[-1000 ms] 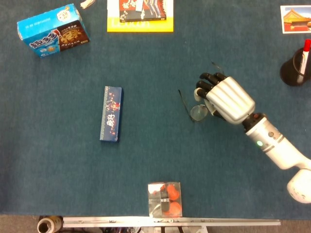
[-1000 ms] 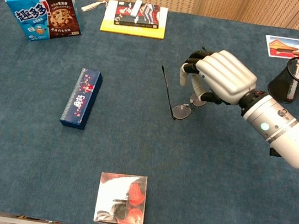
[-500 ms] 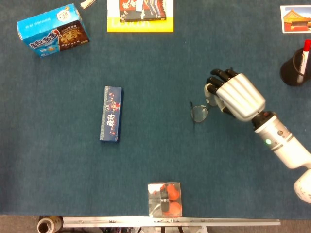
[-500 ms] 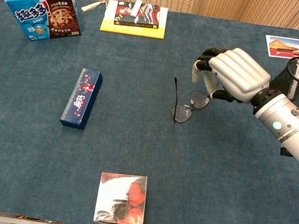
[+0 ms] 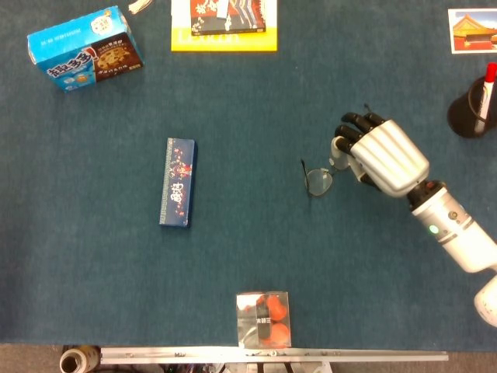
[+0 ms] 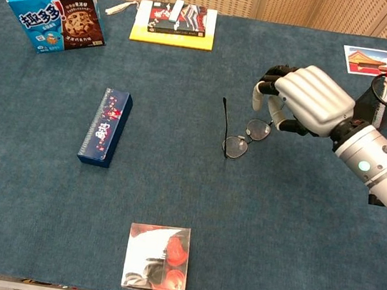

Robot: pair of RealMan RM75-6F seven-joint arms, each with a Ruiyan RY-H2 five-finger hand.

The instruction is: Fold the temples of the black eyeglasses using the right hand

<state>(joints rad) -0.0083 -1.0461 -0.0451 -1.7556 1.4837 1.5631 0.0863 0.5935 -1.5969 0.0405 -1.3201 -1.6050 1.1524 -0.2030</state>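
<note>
The thin black wire-framed eyeglasses (image 6: 241, 139) lie on the blue carpeted worktop (image 6: 254, 226), just to the left of my silver right hand (image 6: 304, 99) in both views. The lenses rest on the cloth, and one temple sticks out from the left lens, away from me in the chest view. My hand sits palm down over the right end of the frame, its dark fingers (image 5: 353, 124) curled forward. In the head view my fingertips are right at the right lens (image 5: 335, 162), but I cannot tell whether they grip the frame or only touch it; part of the right side is hidden under my hand.

Compared with a second ago, my hand has shifted to the right and farther back along the worktop, and the eyeglasses have moved slightly the same way. The long temple on the left, earlier stretched well out, now shows shorter in the head view. My left hand is in neither view.
</note>
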